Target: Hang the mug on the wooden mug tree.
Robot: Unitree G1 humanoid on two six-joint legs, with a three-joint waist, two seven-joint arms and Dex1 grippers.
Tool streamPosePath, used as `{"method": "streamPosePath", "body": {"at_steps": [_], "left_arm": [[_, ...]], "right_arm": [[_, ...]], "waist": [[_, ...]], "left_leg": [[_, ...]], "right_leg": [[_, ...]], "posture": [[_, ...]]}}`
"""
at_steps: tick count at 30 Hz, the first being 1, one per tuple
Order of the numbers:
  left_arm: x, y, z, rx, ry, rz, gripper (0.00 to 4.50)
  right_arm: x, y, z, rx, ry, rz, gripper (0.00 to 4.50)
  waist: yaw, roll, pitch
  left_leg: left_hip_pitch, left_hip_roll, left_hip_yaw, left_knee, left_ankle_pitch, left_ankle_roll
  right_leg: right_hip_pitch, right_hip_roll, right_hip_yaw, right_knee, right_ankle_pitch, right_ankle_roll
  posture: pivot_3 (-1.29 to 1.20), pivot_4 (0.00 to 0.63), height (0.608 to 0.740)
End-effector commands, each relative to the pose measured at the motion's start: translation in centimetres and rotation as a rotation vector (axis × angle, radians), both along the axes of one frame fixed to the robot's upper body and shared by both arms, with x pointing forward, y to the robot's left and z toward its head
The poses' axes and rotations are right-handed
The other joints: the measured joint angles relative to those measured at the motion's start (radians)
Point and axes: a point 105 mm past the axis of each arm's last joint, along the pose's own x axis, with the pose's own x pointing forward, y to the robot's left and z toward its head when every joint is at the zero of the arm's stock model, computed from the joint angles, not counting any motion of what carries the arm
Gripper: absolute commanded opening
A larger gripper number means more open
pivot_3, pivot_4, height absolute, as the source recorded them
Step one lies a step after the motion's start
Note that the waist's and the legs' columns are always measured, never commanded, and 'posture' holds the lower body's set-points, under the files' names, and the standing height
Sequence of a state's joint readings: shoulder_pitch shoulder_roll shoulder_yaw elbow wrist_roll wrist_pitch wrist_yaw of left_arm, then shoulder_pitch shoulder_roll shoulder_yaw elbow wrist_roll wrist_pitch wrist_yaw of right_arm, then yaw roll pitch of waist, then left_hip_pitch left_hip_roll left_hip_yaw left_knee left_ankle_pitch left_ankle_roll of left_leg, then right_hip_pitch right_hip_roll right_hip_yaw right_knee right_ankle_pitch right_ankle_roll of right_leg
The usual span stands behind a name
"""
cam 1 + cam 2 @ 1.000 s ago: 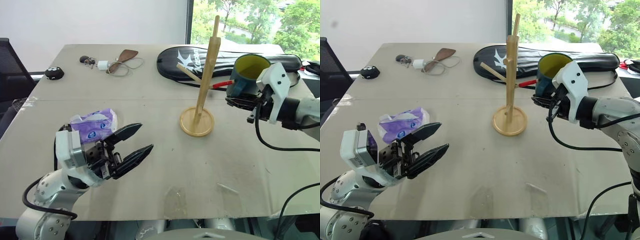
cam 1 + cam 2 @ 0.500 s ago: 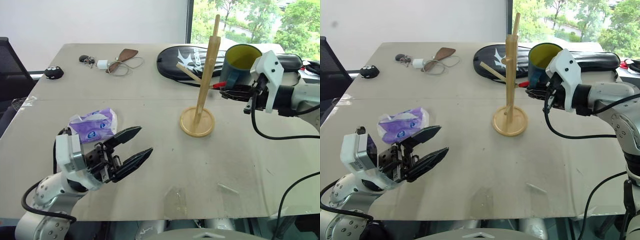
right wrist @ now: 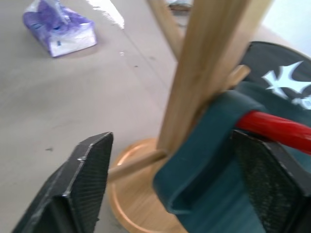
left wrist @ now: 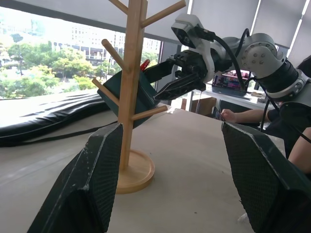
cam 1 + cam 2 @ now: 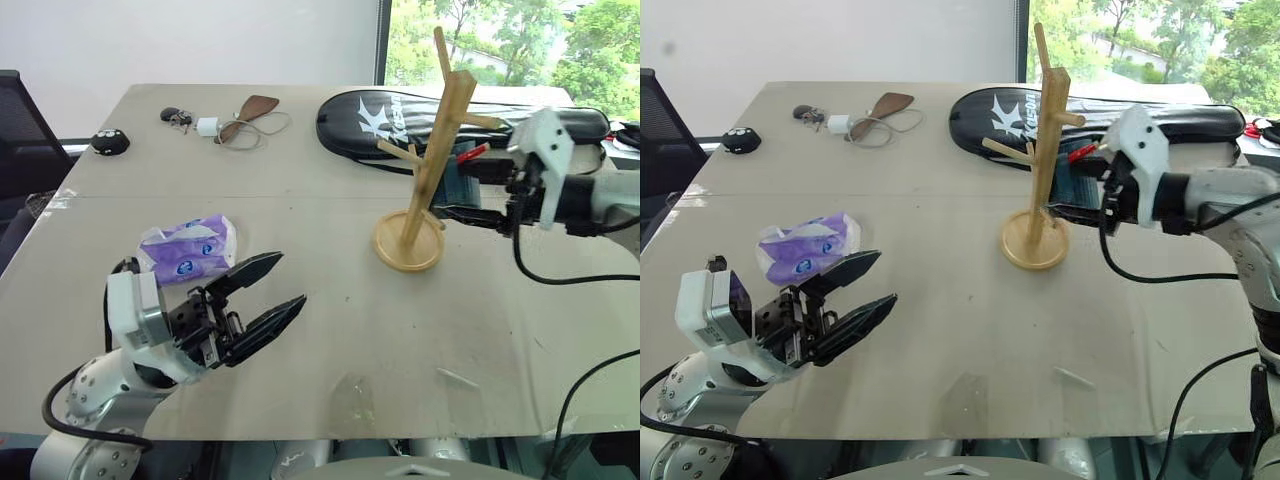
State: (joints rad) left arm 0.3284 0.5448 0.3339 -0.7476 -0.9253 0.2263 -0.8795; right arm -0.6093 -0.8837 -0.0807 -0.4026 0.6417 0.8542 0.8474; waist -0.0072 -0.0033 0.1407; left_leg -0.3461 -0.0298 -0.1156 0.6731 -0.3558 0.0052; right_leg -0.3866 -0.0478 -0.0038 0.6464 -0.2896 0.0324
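Teal against pale wood: the mug (image 4: 130, 95) now hangs on the mug tree (image 5: 430, 170), its handle (image 3: 194, 160) hooked over a peg close to the pole, where a second ago the right claw (image 4: 171, 81) gripped it off to the tree's right with the yellow inside facing up. That claw has since spread its fingers and sits just beside the mug, no longer pinching it. The tree itself stands further right on the table (image 5: 330, 280) than before and leans, its top tipped to the right.

From the head views the mug is mostly hidden behind the pole and the right claw. The left wrist view shows it from the side: its long axis is tilted, none of the yellow inside showing. The right wrist view shows the handle wrapped against the pole, the tree's red-tipped peg running through it.

On the near left the left claw (image 5: 262, 292) hovers above the table exactly as before, fingers spread and empty, with the purple tissue pack (image 5: 188, 250) lying just behind it.
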Motion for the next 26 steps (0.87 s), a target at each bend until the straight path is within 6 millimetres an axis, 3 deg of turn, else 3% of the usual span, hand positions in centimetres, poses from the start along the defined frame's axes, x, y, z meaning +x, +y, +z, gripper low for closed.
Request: {"method": "streamPosePath", "body": {"at_steps": [1, 5, 9, 12, 16, 20, 26], "left_arm": [[-0.7, -0.5, 1.0, 0.000, -0.054, -0.017, 3.33], [-0.7, -0.4, 0.5, 0.010, -0.020, -0.032, 3.33], [-0.2, -0.4, 0.0, 0.045, 0.028, -0.006, 3.33], [1.2, 0.4, -1.3, 0.150, 0.091, 0.115, 3.33], [2.1, 1.7, -2.9, 0.300, 0.157, 0.270, 3.33], [1.8, 2.6, -4.1, 0.323, 0.242, 0.256, 3.33], [1.4, 3.6, -5.2, 0.302, 0.339, 0.253, 3.33]], "right_arm": [[-1.9, -0.2, 2.4, 0.058, -0.107, 0.035, 3.68], [-2.9, -1.0, 2.5, 0.128, -0.110, -0.010, 3.68], [-3.6, -2.8, 1.1, 0.145, -0.090, -0.090, 3.68], [-4.2, -6.3, -2.7, 0.115, -0.040, -0.203, 3.68], [-5.7, -9.3, -6.0, 0.077, -0.011, -0.255, 3.68], [-7.7, -12.6, -9.1, 0.004, 0.026, -0.308, 3.68], [-9.7, -14.0, -12.0, -0.046, 0.085, -0.336, 3.68]], "waist": [[-0.002, 0.000, 0.000], [-0.004, 0.000, 0.000], [0.002, 0.000, 0.000], [0.013, -0.002, -0.001], [0.021, 0.001, 0.000], [0.017, 0.002, -0.001], [0.019, 0.004, -0.001]], "left_leg": [[0.000, 0.000, 0.000, 0.000, 0.000, 0.000], [0.000, 0.000, 0.000, 0.000, 0.000, 0.000], [0.000, 0.000, 0.000, 0.001, 0.000, 0.000], [0.001, 0.000, -0.002, 0.002, 0.000, 0.000], [0.001, -0.001, -0.002, 0.003, 0.000, 0.000], [0.005, 0.000, -0.002, 0.003, 0.000, 0.000], [0.008, 0.000, -0.001, 0.003, 0.000, 0.000]], "right_leg": [[0.000, 0.000, 0.000, 0.000, 0.000, 0.000], [0.000, 0.000, 0.000, 0.001, 0.000, 0.000], [0.001, 0.000, 0.000, 0.001, 0.000, 0.000], [0.002, 0.000, -0.002, 0.001, 0.000, 0.000], [0.006, 0.000, -0.002, -0.001, 0.000, 0.001], [0.007, 0.001, -0.001, 0.001, 0.001, 0.001], [0.010, 0.001, 0.000, 0.002, 0.001, 0.001]], "posture": [[0.00, 0.150, 0.740], [0.00, 0.150, 0.740], [0.00, 0.150, 0.740], [0.00, 0.150, 0.740], [0.00, 0.150, 0.740], [0.00, 0.150, 0.740], [0.00, 0.150, 0.740]]}}
